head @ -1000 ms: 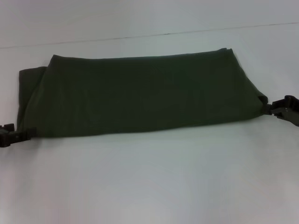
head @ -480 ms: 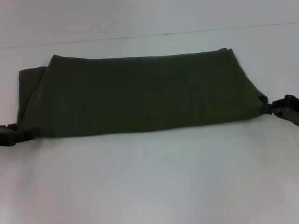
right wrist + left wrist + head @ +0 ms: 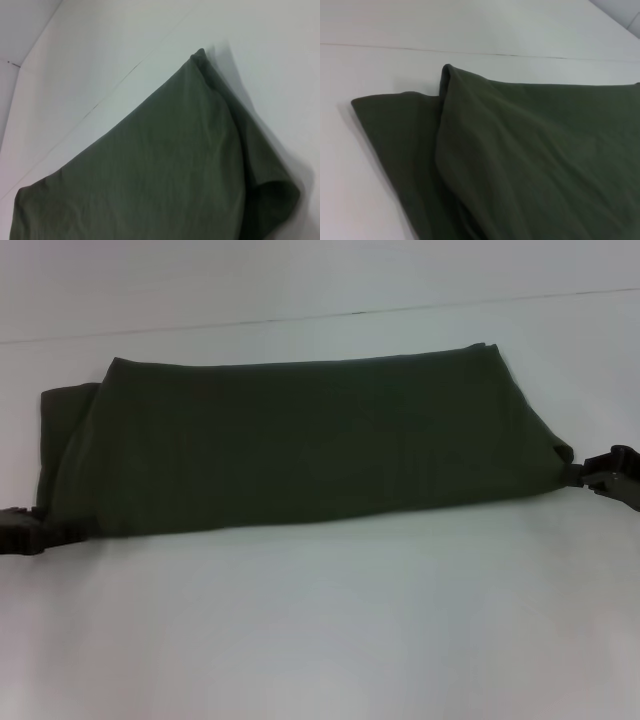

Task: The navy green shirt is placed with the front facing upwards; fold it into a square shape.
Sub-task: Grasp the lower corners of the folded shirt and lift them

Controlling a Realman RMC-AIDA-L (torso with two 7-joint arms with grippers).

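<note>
Left tool (image 3: pixel 40 532) slid inward, navy green shirt (image 3: pixel 300 445) folded lengthwise, unmoved

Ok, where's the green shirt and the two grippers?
navy green shirt (image 3: pixel 300 450): head view, middle of the plain folded cloth.
left gripper (image 3: pixel 40 535): head view, tip at the shirt's corner.
right gripper (image 3: pixel 578 472): head view, tip at the shirt's corner.

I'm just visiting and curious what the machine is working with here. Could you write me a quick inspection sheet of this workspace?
Surface: white table, bare in front of the cloth.
Job's things: navy green shirt lies folded into a long band across the table, plain side up; no lettering shows.
Clutter: nothing seen.
Grippers: left gripper at the shirt's near left corner; right gripper at its near right corner. Whether either is clamping the cloth cannot be made out.
Cables: nothing seen.
Surroundings: a thin dark seam line runs across the white surface behind the shirt.
</note>
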